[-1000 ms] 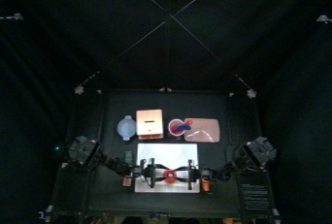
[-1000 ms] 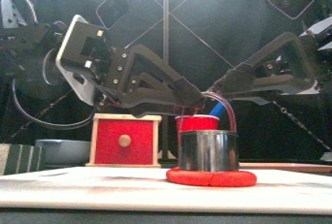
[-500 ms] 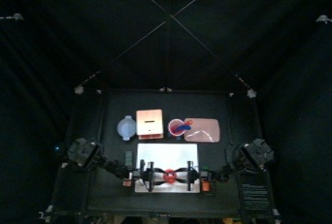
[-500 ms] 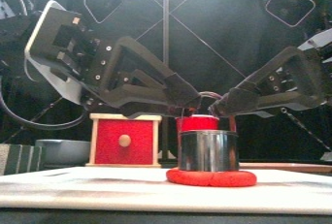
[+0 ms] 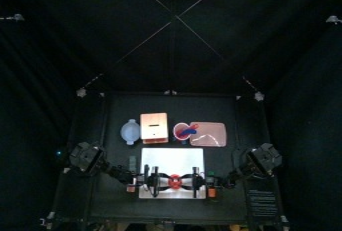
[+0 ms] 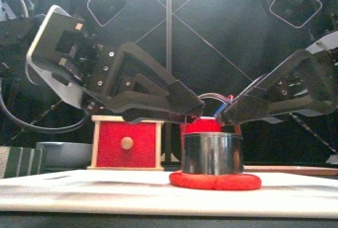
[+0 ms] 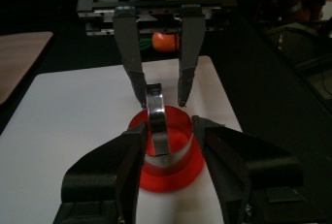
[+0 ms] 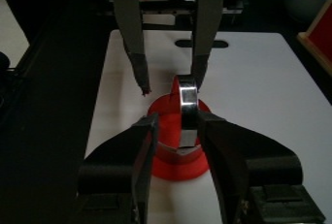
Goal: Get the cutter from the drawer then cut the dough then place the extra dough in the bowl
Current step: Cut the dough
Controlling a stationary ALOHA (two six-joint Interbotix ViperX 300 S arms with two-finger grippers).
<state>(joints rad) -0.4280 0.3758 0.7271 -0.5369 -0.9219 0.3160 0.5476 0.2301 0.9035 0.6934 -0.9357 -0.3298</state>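
Note:
A round metal cutter (image 6: pixel 211 154) stands upright on a flat red dough disc (image 6: pixel 214 181) on the white cutting board (image 6: pixel 93 187). My left gripper (image 6: pixel 201 102) comes in from the left and my right gripper (image 6: pixel 228 115) from the right. Both sets of tips meet just above the cutter's rim, by its wire handle. In the left wrist view the cutter (image 7: pixel 157 126) and dough (image 7: pixel 169 170) sit between my open left gripper (image 7: pixel 169 145). The right wrist view shows the cutter (image 8: pixel 185 107) between my open right gripper (image 8: pixel 182 136). From above, the dough (image 5: pixel 173 182) lies between both grippers.
Behind the board stand the wooden box with its red drawer front (image 6: pixel 129 143), the blue-grey bowl (image 5: pixel 130 130) to its left, and the pink tray (image 5: pixel 214 134) with the red cup (image 5: pixel 185 131) to its right. The board's front part (image 5: pixel 174 197) is bare.
Both arms, already over the cutter, shifted slightly lower during the first half second. Since then the right gripper's tips have dropped slightly lower and to the right, uncovering the wire handle.

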